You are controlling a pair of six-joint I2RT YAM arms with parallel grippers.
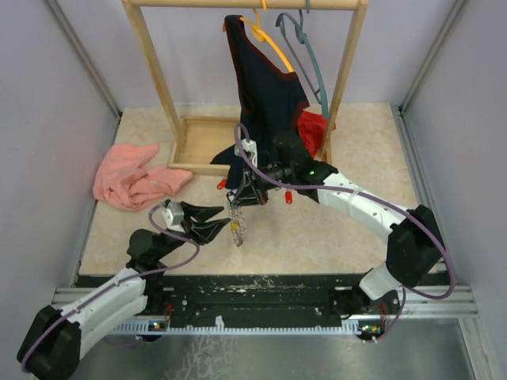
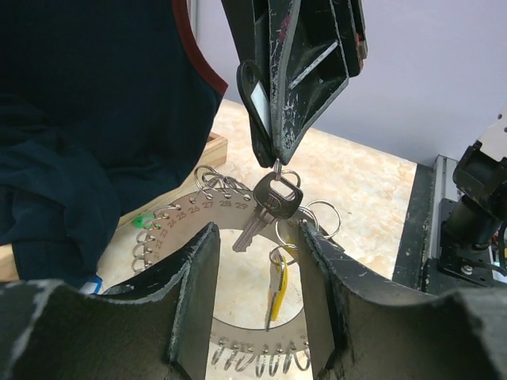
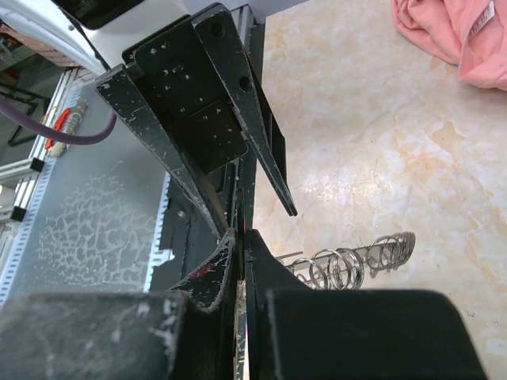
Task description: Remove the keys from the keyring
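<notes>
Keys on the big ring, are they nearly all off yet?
No. Maybe done: a green tag on the table could be a freed key, too small to tell. In hand: the right claw pinches the keyring up, and the open left claw is still short of a silver key. Still to do: that key, plus a yellow tag hanging on.

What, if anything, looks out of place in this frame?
Nothing looks damaged. Two things are untidy: a pink cloth lies crumpled on the table left of the wooden rack, and the dark garment hangs lopsided from the orange hanger, its lower end sagging down to the rack's base.
</notes>
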